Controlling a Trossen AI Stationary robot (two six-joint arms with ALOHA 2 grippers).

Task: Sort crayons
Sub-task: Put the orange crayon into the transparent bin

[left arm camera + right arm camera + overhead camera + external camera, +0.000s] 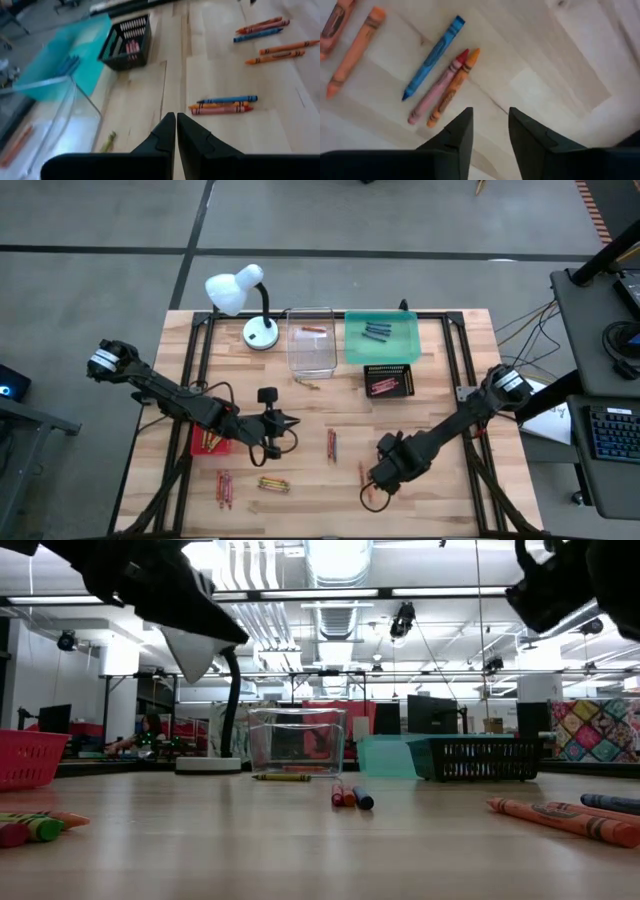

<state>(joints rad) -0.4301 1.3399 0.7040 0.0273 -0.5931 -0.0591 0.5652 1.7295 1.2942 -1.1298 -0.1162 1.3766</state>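
Crayons lie flat on the wooden table in small groups. A blue, a red and an orange one (331, 445) lie mid-table and show in the left wrist view (222, 105). Other groups lie near the front: left (225, 490), (272, 483) and right (364, 476). My left gripper (290, 423) (176, 125) is shut and empty, left of the middle group. My right gripper (375, 480) (490, 125) is open and empty above the table, just right of that group.
A red tray (210, 442) lies under my left arm. A clear tray (311, 340), a teal tray (382, 337) holding blue crayons and a black tray (390, 380) stand at the back, beside a white lamp (245, 300). One crayon (107, 141) lies by the clear tray.
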